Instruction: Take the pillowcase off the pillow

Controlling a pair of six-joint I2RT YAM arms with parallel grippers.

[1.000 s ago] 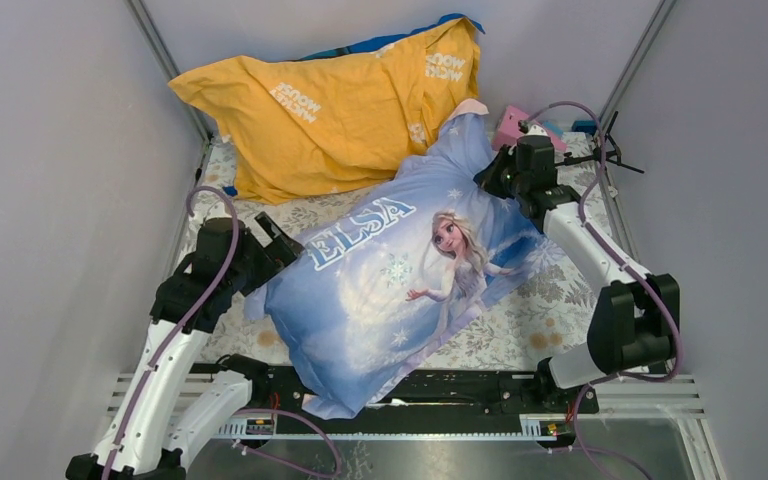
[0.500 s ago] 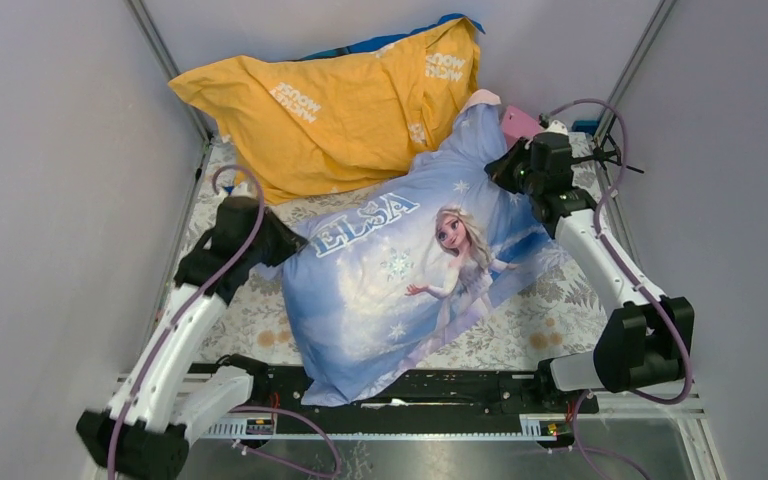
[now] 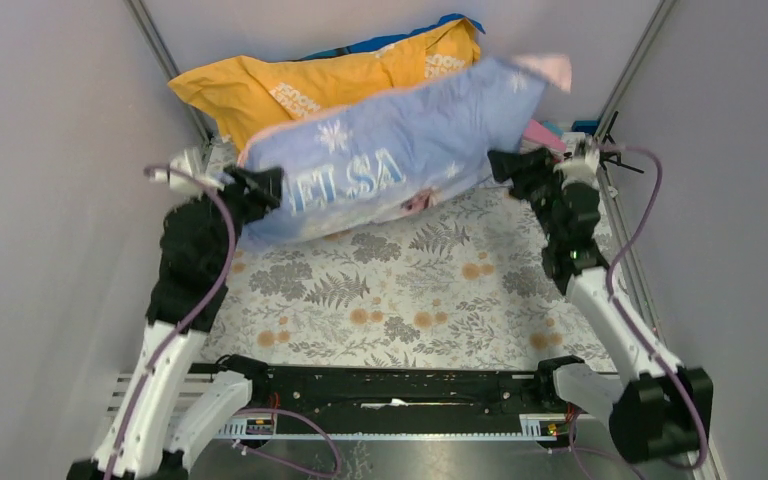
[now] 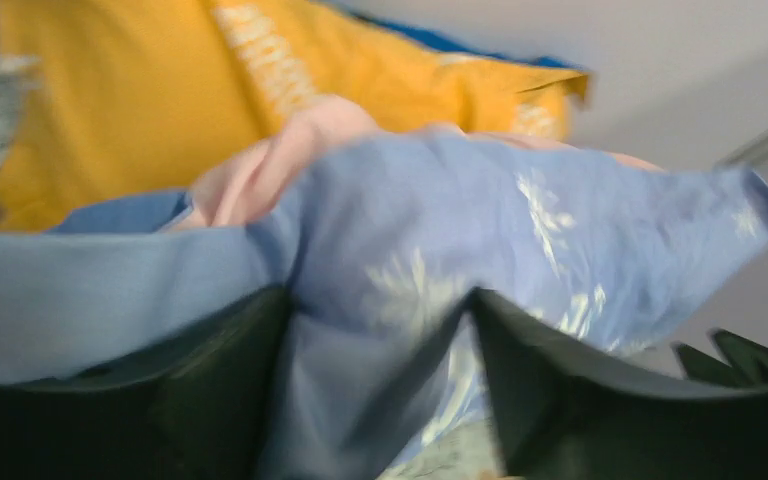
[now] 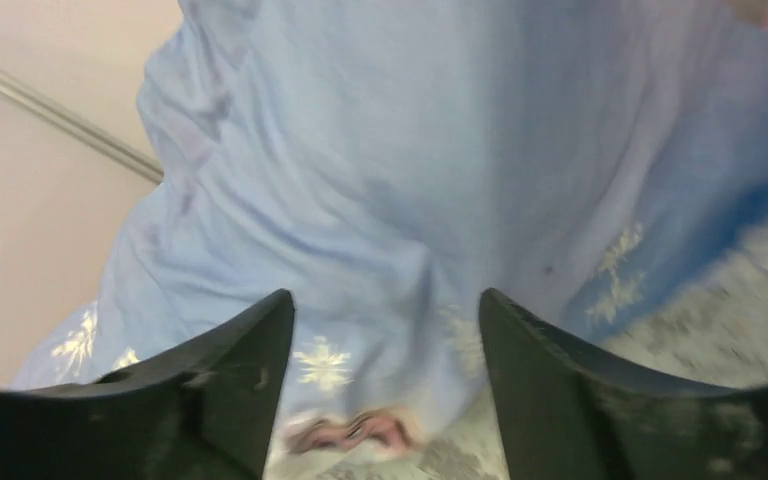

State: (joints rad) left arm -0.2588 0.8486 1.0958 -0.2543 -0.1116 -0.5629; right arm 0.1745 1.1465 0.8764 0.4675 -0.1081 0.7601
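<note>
While pillowcase [image 3: 390,165] hangs above table [image 3: 410,290], L gripper [image 3: 265,188] & R gripper [image 3: 501,166] each open near its ends.

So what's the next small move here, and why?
Probably let the pillowcase drop onto the table. Both grippers have let go of the pillowcase, which hangs plump and clear of the table, so the pillow seems to be inside.

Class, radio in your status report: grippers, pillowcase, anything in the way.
Left gripper and right gripper open, pillowcase released. In mid-air, plump, not stripped yet. Yellow cushion close behind.
</note>
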